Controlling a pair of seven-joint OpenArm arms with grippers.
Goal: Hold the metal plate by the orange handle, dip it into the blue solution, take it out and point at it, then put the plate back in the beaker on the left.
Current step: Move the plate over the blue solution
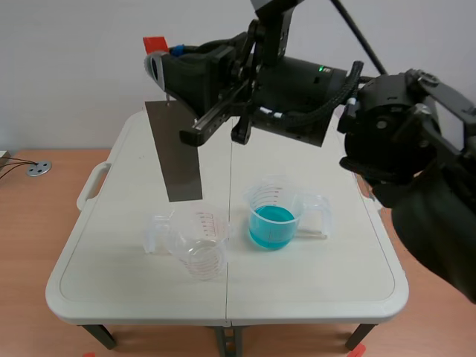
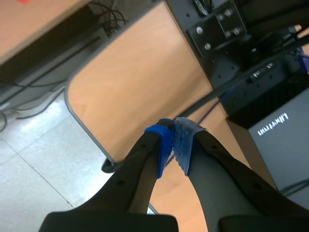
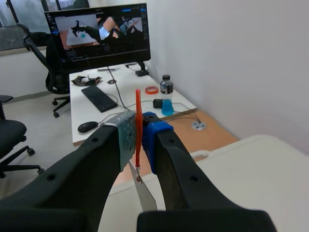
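My right gripper [image 1: 160, 63] is raised high over the table's back left, shut on the orange handle [image 1: 155, 44]. The grey metal plate [image 1: 175, 152] hangs straight down from it, clear of both beakers. In the right wrist view the orange handle [image 3: 138, 111] is pinched between the pads of my right gripper [image 3: 138, 140], and the plate [image 3: 145, 195] shows below them. A beaker of blue solution [image 1: 272, 219] stands at the table's middle right. A clear empty beaker [image 1: 197, 242] stands to its left. My left gripper [image 2: 174, 140] is shut on nothing, facing a floor and a wooden desk.
The white folding table [image 1: 111, 282] has a seam down its middle. The right arm's bulk [image 1: 416, 163] fills the right side of the scene. A wooden desk [image 1: 37, 193] lies beyond the table's left edge. A monitor [image 3: 96, 31] and office desks lie ahead of the right gripper.
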